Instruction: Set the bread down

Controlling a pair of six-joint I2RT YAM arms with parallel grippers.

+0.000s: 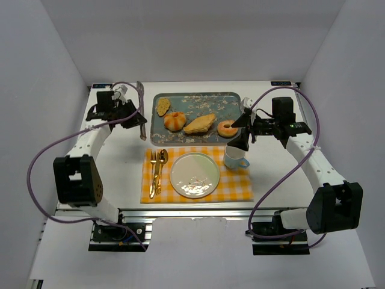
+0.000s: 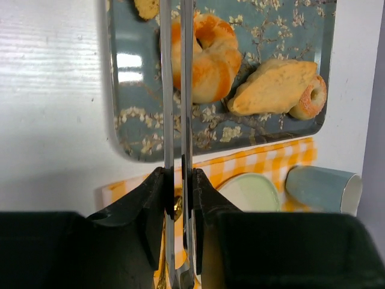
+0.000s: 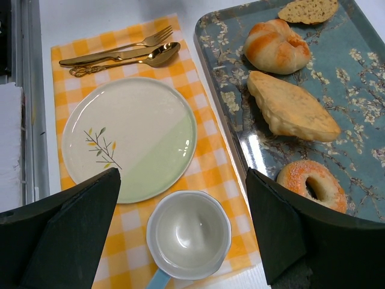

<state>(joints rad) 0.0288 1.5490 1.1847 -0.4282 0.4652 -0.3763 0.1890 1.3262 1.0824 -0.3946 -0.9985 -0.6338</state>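
Several breads lie on the blue floral tray (image 1: 231, 99): a slice (image 1: 162, 106), a round bun (image 1: 175, 121), a long loaf (image 1: 200, 124) and a sugared ring (image 1: 227, 128). My left gripper (image 1: 123, 109) is shut on metal tongs (image 1: 142, 111) at the tray's left edge. In the left wrist view the tongs' blades (image 2: 166, 90) run between the fingers (image 2: 179, 180) toward the bun (image 2: 210, 57). My right gripper (image 1: 243, 129) hangs open above the cup (image 3: 188, 235), holding nothing, with the ring (image 3: 310, 183) beside its right finger.
A white and green plate (image 1: 194, 174) sits on a yellow checked placemat (image 1: 237, 189) in front of the tray. Gold cutlery (image 1: 156, 171) lies to the left of the plate, the blue cup (image 1: 234, 158) to its right. White walls enclose the table.
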